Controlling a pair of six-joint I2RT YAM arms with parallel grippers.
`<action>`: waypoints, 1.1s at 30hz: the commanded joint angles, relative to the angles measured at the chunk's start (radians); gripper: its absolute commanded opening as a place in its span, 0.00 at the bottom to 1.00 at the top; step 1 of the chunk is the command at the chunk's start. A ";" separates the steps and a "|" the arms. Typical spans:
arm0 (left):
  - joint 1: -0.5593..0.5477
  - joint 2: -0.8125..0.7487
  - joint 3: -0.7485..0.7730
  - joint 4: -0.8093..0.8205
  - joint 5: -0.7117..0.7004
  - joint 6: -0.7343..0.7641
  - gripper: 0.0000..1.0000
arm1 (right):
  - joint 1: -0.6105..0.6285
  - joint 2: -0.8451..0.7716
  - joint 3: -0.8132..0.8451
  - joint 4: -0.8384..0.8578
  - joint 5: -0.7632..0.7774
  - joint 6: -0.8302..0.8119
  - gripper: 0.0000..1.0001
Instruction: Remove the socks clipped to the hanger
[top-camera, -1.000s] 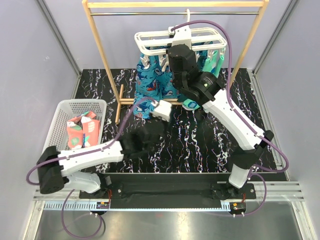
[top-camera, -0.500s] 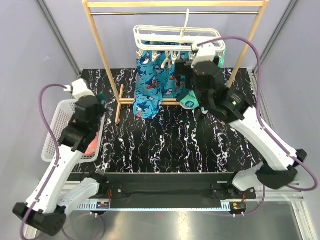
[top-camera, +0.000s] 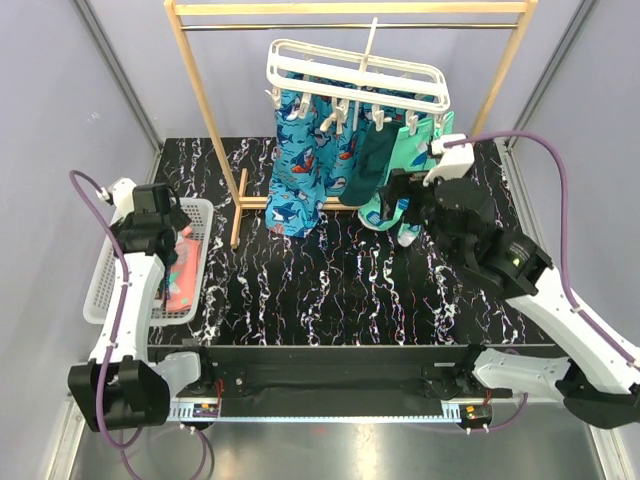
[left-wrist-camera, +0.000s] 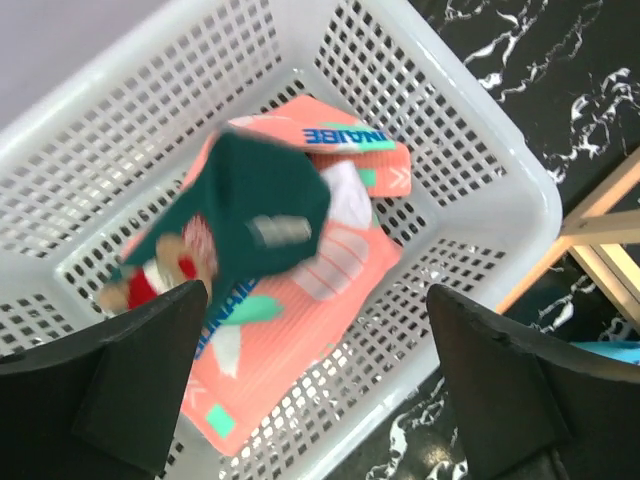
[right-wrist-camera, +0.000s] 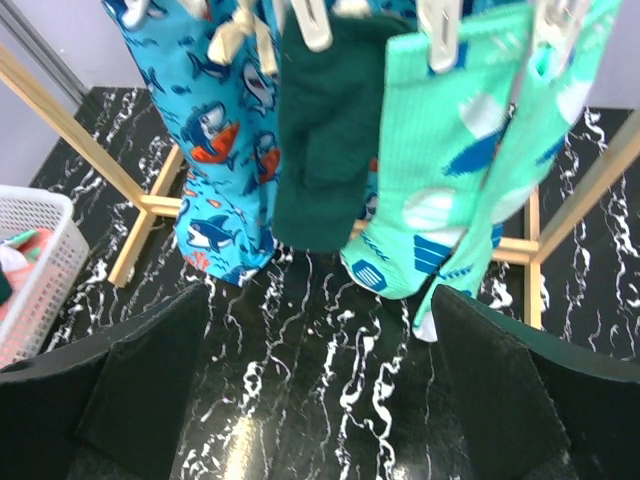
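the dark sock (right-wrist-camera: 322, 140) hung straight down in the upper middle, ahead of the right pincer (right-wrist-camera: 318, 345), spread apart. the left pincer (left-wrist-camera: 318, 330), apart too, was farther.

The socks (top-camera: 298, 175) hang under the hanger (top-camera: 357, 75) at rear; the basket (top-camera: 198, 255) sits left.

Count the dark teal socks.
2. One teal sock hangs clipped to the hanger, between blue socks and mint-green socks; the other teal sock is in the basket, over coral-pink socks. More may be hidden.
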 joint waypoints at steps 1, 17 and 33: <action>0.000 -0.042 0.006 0.040 0.087 -0.003 0.99 | -0.004 -0.030 -0.068 0.058 0.013 0.027 1.00; -0.367 -0.151 -0.225 0.502 0.876 0.028 0.93 | -0.053 0.208 -0.067 0.254 -0.003 0.011 0.83; -0.438 -0.312 -0.330 0.606 1.029 -0.045 0.91 | -0.126 0.470 -0.005 0.460 0.184 0.067 0.72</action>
